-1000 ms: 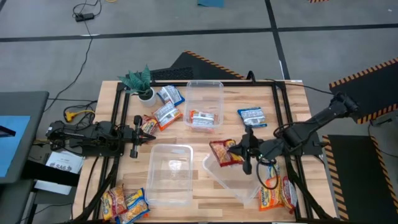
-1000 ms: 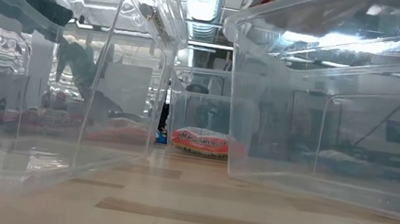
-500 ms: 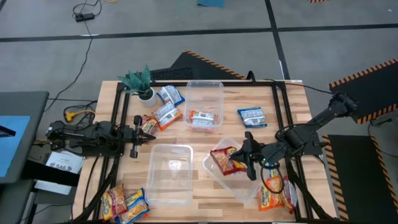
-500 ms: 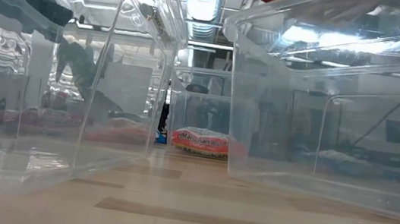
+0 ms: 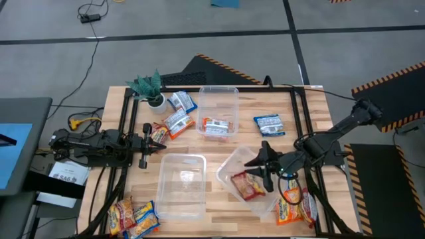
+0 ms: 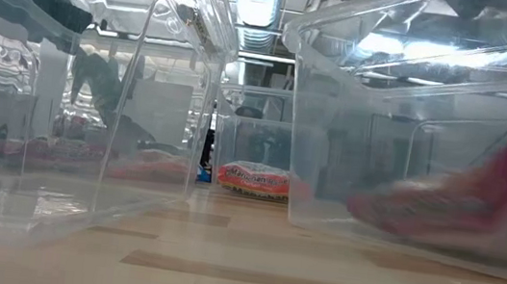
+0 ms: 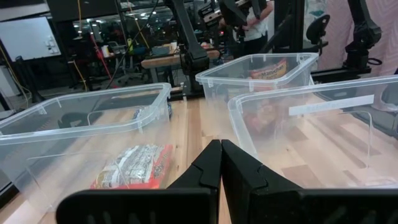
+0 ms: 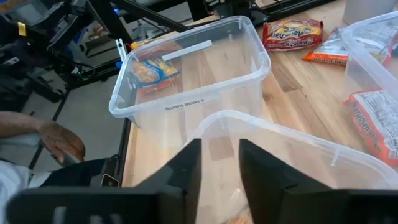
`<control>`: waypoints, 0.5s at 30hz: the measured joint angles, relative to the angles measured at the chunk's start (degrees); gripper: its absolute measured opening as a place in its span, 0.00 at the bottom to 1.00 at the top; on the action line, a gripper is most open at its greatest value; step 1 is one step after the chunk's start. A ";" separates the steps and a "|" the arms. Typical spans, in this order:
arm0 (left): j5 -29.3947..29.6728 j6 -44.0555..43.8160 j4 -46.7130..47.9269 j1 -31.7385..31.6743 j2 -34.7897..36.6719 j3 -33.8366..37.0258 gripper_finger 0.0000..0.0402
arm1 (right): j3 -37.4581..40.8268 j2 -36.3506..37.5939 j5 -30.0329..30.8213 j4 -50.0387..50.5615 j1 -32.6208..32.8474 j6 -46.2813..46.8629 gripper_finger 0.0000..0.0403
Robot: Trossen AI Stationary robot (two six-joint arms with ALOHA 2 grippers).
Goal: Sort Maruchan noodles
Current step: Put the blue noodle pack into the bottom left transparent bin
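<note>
My right gripper (image 5: 260, 170) (image 8: 217, 165) hangs open over the tilted clear bin (image 5: 232, 174) at the near right. A red noodle packet (image 5: 249, 186) (image 6: 450, 200) lies inside that bin, below the fingers and apart from them; it shows blurred in the low view. At the table's left edge my left gripper (image 5: 150, 139) (image 7: 219, 163) is shut and level, holding nothing. One packet (image 5: 216, 126) (image 6: 254, 179) lies in the far bin (image 5: 226, 96). Loose packets lie on the table: blue-white ones (image 5: 269, 124) (image 5: 180, 101), a red-white one (image 5: 178, 123) and orange ones (image 5: 133, 218) (image 5: 295, 206).
A third clear bin (image 5: 169, 199) (image 8: 143, 102) stands at the near left with nothing in it. A small green plant (image 5: 151, 88) stands at the far left corner. A person's hand (image 8: 59, 138) shows beyond the table's edge in the right wrist view.
My right gripper has opened and let go of the red packet while staying over the right bin, its wrist rolling a little. The packet has dropped from between the fingers onto the bin's bottom.
</note>
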State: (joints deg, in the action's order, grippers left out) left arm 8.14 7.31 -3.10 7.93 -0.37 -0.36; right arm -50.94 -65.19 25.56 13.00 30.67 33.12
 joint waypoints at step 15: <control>-0.02 0.01 0.01 0.01 0.01 -0.02 0.00 | 0.35 1.65 15.16 28.07 -28.14 10.97 0.52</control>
State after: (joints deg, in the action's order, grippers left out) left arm 8.12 7.31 -3.09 7.94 -0.36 -0.38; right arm -50.58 -63.54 40.72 41.07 2.53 44.09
